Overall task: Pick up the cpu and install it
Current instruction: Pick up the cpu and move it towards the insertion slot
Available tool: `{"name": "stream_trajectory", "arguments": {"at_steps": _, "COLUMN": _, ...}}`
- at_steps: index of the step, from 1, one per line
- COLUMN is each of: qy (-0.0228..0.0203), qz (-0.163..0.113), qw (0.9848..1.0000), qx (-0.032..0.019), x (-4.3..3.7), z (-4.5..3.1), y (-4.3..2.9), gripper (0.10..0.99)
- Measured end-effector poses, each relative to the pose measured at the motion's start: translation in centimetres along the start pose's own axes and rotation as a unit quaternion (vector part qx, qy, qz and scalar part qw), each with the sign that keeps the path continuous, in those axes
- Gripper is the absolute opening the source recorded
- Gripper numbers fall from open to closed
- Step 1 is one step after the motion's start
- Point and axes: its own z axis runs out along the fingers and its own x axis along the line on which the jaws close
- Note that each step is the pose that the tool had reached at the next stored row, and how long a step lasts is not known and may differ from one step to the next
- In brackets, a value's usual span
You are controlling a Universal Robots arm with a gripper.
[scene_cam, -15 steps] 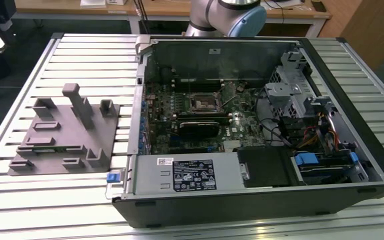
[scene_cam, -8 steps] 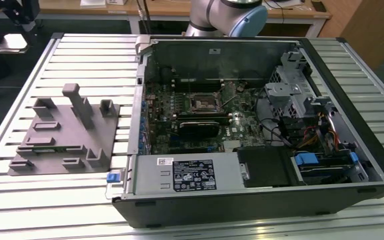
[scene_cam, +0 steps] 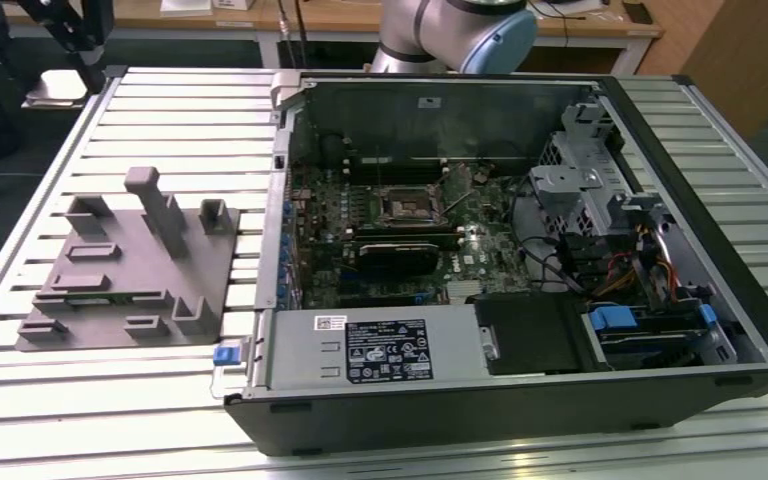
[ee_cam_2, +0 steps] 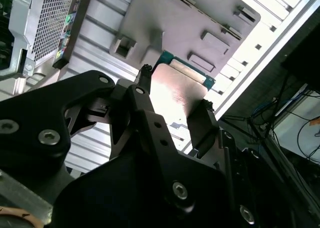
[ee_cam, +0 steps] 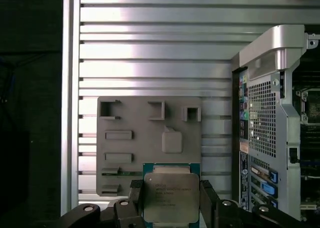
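**A:** So where is the small, flat, square silver-topped cpu point(ee_cam: 171, 197) right now?

**B:** Between the fingers of the black gripper point(ee_cam: 171, 202), in the first wrist view. The jaws are set wide on two opposite edges of the chip. It hangs above the grey plastic fixture block point(ee_cam: 150, 133), apparently clear of it, with its green board rim showing.

**A:** And the socket?

**B:** Well apart. In the exterior view the black square socket frame point(scene_cam: 404, 205) sits on the dark green motherboard point(scene_cam: 344, 240) inside the open black computer case point(scene_cam: 518, 425). The case lies on the ribbed aluminium table point(scene_cam: 157, 400), to the exterior view's right of the fixture.

**A:** What worries you?

**B:** The hold is on thin edges only, so I judge a jolt could let the chip twist or slip out. Any tilt or wrong rotation at the socket could bend contacts. The case wall and the loose dark cables point(scene_cam: 558, 255) also leave the fingers little room.
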Motion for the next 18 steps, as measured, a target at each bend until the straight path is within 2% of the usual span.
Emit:
{"name": "stream_trajectory", "arguments": {"at_steps": 8, "qy": 0.0000, "qz": 0.000, "qw": 1.0000, "qx": -0.0003, "x": -1.21, "z": 0.14, "y": 0.01, "gripper": 0.537}}
{"name": "stream_trajectory", "arguments": {"at_steps": 13, "qy": 0.0000, "qz": 0.000, "qw": 1.0000, "qx": -0.0003, "x": -2.75, "z": 0.25, "y": 0.03, "gripper": 0.537}}
{"name": "stream_trajectory", "arguments": {"at_steps": 18, "qy": 0.0000, "qz": 0.000, "qw": 1.0000, "qx": -0.0003, "x": -3.86, "z": 0.34, "y": 0.04, "gripper": 0.537}}
